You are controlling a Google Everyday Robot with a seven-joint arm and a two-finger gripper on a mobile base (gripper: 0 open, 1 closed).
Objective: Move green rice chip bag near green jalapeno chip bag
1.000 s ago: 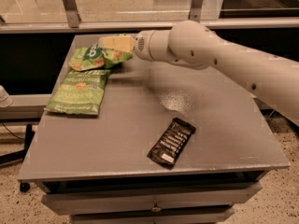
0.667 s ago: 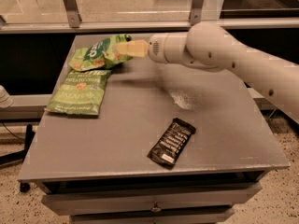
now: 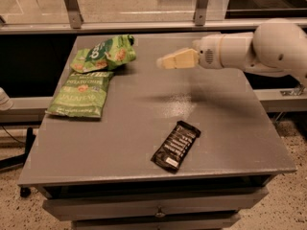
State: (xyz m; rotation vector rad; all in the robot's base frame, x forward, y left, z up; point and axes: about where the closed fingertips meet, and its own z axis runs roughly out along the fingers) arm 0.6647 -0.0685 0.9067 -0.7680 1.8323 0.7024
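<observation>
The green rice chip bag [image 3: 104, 53], puffy with a dark circle logo, lies at the back left of the grey table [image 3: 230, 128]. Its lower edge touches the top of the flat green jalapeno chip bag [image 3: 80, 93], which lies just in front of it. My gripper [image 3: 162, 62] hangs above the table's back middle, to the right of the rice chip bag and apart from it, holding nothing. The white arm [image 3: 259, 49] reaches in from the right.
A black snack bar [image 3: 175, 145] lies front of centre on the table. A metal railing with posts [image 3: 72, 6] runs behind the table. Drawers [image 3: 156, 210] sit under the front edge.
My gripper has pulled back to the right, away from the rice chip bag, which stays lying against the jalapeno bag.
</observation>
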